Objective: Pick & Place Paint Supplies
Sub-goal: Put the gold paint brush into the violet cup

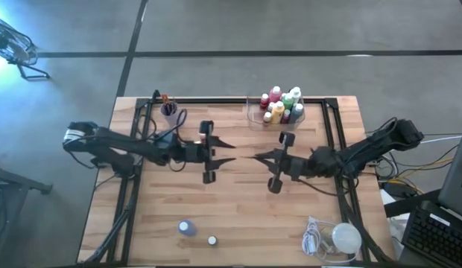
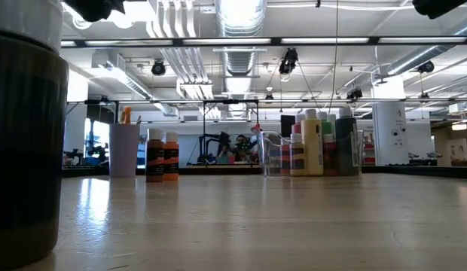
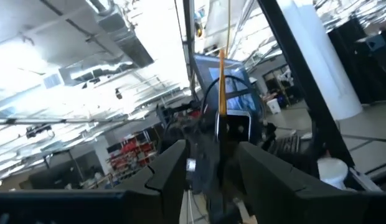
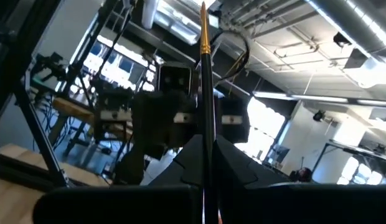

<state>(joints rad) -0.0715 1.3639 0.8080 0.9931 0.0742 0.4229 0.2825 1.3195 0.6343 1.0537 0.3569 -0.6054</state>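
While your two hands face tip to tip above mid-counter (image 1: 238, 216), right hand (image 4: 205, 163) pinched on an upright paintbrush (image 4: 205, 81), left hand (image 3: 208, 163) parted, holding nothing.

The high view looks straight down on the whole counter (image 1: 238, 193) and both arms, while the low view sits at counter-top level, facing across to the clear tray of bottles (image 2: 312, 147), which both views share. Each wrist view looks forward past its own fingers, tilted toward the ceiling, with the opposite arm close ahead.
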